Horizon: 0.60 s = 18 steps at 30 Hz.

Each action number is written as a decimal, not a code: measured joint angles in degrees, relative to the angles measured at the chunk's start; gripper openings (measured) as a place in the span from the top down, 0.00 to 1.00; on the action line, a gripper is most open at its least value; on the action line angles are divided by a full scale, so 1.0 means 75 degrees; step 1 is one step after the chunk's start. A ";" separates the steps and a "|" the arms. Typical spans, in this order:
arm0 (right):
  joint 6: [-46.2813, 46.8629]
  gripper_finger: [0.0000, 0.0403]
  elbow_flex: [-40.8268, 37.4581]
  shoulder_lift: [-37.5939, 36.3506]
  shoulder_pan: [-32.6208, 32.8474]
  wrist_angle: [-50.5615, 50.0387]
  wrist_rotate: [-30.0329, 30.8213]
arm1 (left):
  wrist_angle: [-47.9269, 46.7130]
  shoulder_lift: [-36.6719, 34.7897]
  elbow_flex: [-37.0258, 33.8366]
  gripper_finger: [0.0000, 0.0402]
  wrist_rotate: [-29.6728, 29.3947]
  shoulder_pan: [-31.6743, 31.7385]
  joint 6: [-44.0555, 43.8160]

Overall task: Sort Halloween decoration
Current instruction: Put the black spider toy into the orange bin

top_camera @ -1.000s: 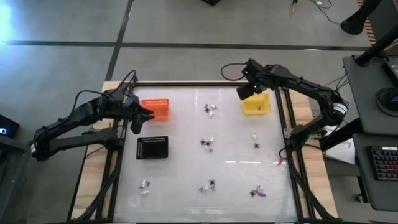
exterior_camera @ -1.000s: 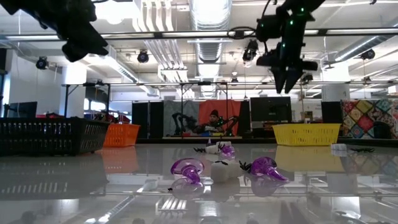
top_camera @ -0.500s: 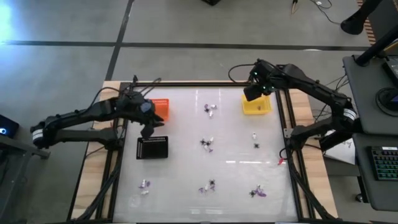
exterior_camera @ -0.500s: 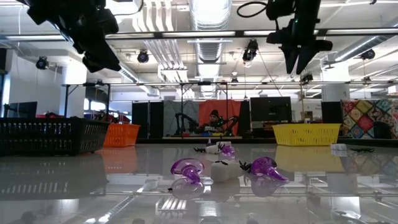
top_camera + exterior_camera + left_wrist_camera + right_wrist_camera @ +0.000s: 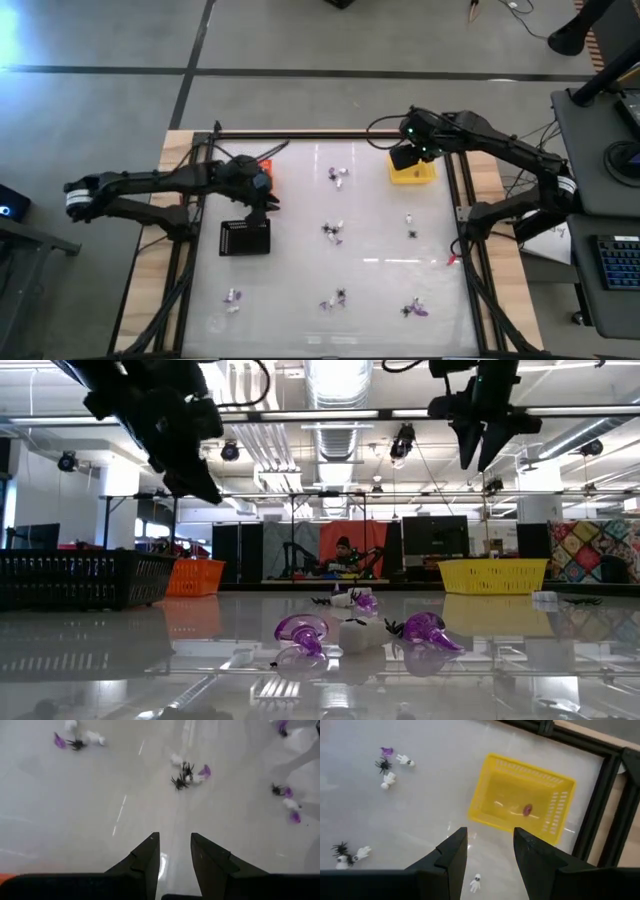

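A: From above, where do the pincers sit?
B: The left pincer [image 5: 268, 203] hangs between the orange tray [image 5: 262, 168] and the black tray [image 5: 245, 237]. The right pincer [image 5: 404, 160] is at the yellow tray [image 5: 412, 174]. The Halloween decoration [image 5: 333, 231] lies scattered over the worktop [image 5: 370, 280], nearest cluster mid-worktop, apart from both.

A: And level with the worktop?
B: Both hang high. The right pincer [image 5: 480, 455] points down with jaws parted and bare. Purple and white trinkets [image 5: 355, 631] lie well below.

A: Left wrist?
B: Its fingers [image 5: 145, 860] stand slightly apart, nothing between. A spider cluster [image 5: 186, 772] lies ahead of them, more trinkets farther off.

A: Right wrist?
B: Fingers [image 5: 451, 854] spread, released. One purple piece [image 5: 527, 809] lies inside the yellow tray ahead; a tiny white skeleton [image 5: 476, 881] lies on the worktop between the fingers, below them.
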 joint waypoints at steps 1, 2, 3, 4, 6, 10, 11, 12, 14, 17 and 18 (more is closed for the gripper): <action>0.0029 0.62 -0.0005 0.0005 0.0045 0.0008 -0.0001 | 0.0132 0.0147 0.0000 0.77 0.0000 -0.0055 -0.0003; 0.0035 0.62 -0.0006 0.0007 0.0097 0.0012 -0.0002 | 0.0271 0.0294 0.0000 0.77 -0.0001 -0.0111 -0.0009; 0.0038 0.62 -0.0006 0.0009 0.0151 0.0012 -0.0001 | 0.0405 0.0439 0.0000 0.77 0.0000 -0.0165 -0.0019; 0.0039 0.62 -0.0006 0.0009 0.0193 0.0012 0.0003 | 0.0546 0.0591 0.0000 0.77 0.0000 -0.0218 -0.0040; 0.0043 0.62 -0.0008 0.0009 0.0248 0.0012 0.0012 | 0.0930 0.0902 0.0000 0.77 0.0000 -0.0319 -0.0148; 0.0032 0.63 -0.0009 0.0009 0.0251 0.0012 0.0018 | 0.1770 0.1491 0.0000 0.77 -0.0007 -0.0514 -0.0501; 0.0025 0.63 -0.0009 0.0009 0.0248 0.0012 0.0021 | 0.1931 0.1632 0.0000 0.77 -0.0056 -0.0556 -0.0579; -0.0013 0.63 -0.0009 0.0009 0.0248 0.0012 0.0024 | 0.2097 0.1772 0.0000 0.77 -0.0082 -0.0594 -0.0662; -0.0084 0.62 -0.0009 0.0009 0.0251 0.0009 0.0019 | 0.2406 0.2048 0.0000 0.77 -0.0111 -0.0637 -0.0818; -0.0236 0.62 -0.0009 0.0009 0.0251 0.0009 0.0015 | 0.2920 0.2457 0.0000 0.77 -0.0123 -0.0657 -0.1109; -0.0292 0.62 -0.0009 0.0009 0.0251 0.0009 0.0015 | 0.3061 0.2596 0.0000 0.77 -0.0122 -0.0658 -0.1133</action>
